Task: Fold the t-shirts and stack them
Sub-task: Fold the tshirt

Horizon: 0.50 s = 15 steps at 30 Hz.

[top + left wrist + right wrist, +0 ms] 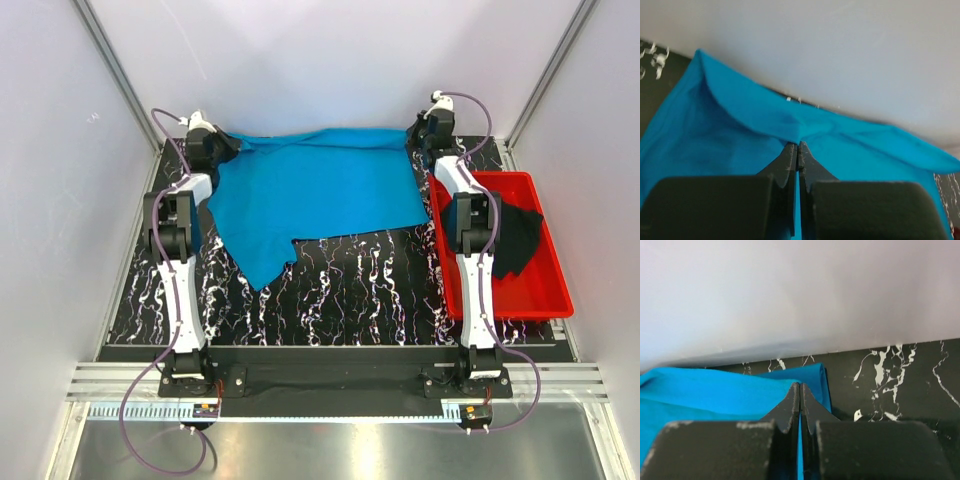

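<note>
Two shirts in play. The blue t-shirt (310, 190) lies spread over the far half of the marbled table (360, 290), its far edge tight against the back wall (320, 70). The left gripper (798, 146) is clamped on the shirt's far-left corner, and the right gripper (800, 389) is pinched on its far-right corner. One red tray (525, 295) sits at the right with the black t-shirt (518, 238) crumpled inside, and the right arm (468, 250) crosses the tray's left edge.

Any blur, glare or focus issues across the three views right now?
Top external: sharp, even light, no harsh shadows. Left wrist: soft focus all over, sky-blue cloth t-shirt and left gripper both blurred. Right wrist: right gripper slightly soft, black marbled table crisper, white wall washed out.
</note>
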Each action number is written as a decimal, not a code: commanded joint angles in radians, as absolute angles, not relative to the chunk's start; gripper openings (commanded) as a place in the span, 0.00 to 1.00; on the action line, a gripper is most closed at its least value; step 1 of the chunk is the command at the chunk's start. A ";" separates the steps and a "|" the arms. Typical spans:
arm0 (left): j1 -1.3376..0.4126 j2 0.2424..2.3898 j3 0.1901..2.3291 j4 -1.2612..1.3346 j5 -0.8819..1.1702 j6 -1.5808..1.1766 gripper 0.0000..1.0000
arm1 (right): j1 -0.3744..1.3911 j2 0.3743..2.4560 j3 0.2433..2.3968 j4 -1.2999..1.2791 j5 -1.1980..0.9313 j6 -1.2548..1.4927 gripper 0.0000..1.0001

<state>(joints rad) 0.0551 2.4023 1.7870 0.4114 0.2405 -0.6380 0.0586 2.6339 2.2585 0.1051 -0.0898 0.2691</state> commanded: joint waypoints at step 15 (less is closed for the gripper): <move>0.086 2.031 1.422 0.517 0.271 -0.676 0.00 | 0.032 2.642 2.379 0.029 -0.238 0.284 0.00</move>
<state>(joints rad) 0.0639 2.1014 1.4563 0.4683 0.2493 -0.6659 0.0353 2.6785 2.3936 0.0284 -0.2062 0.2855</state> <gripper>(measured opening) 0.012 0.010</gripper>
